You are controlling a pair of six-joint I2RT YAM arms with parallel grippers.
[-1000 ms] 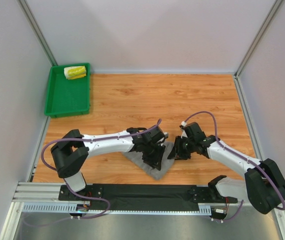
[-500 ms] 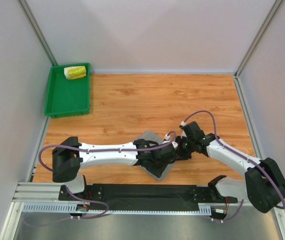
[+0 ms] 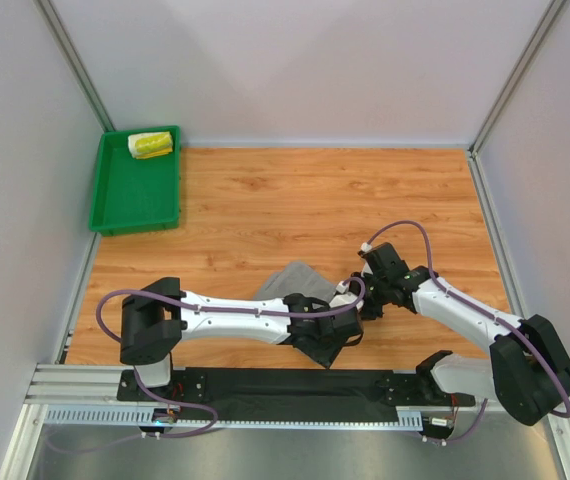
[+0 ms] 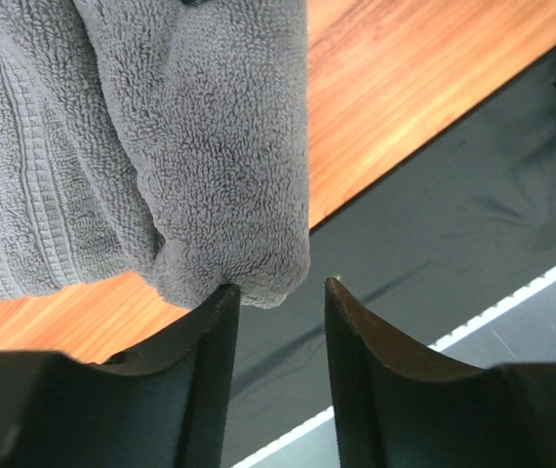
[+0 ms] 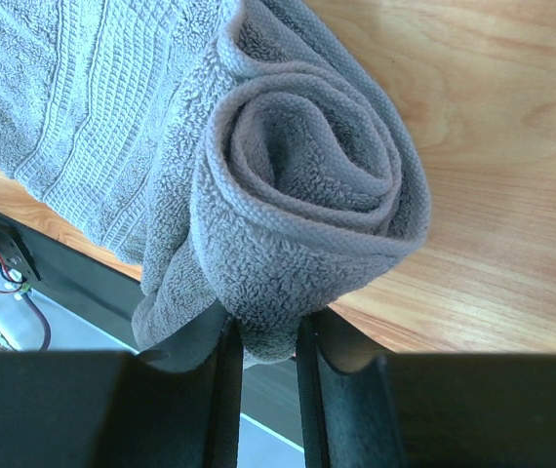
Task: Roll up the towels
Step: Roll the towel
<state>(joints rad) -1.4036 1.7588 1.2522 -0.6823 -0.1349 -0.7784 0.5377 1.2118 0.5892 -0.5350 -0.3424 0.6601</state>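
Green tray (image 3: 115,200) sits at far left corner of the worktop (image 3: 315,200). White-yellow towel (image 3: 151,145), rolled, lies at the tray's far end.

Left arm lies low along the near edge, reaching toward the middle. Left gripper (image 4: 280,292): jaws spread, nothing between them. A corner of the grey towel (image 4: 161,146) hangs just above the gap and touches the tip of one finger (image 4: 221,312).

Grey towel is at the middle of the near edge, partly rolled. The spiral end shows in the right wrist view, with a flat tail running off to the left. Its near side overhangs the black strip (image 3: 265,385) along the worktop's near edge.

Right gripper (image 5: 263,336): jaws close together, pinching the lower fold of the roll's outer layer. The roll rests on the wood.
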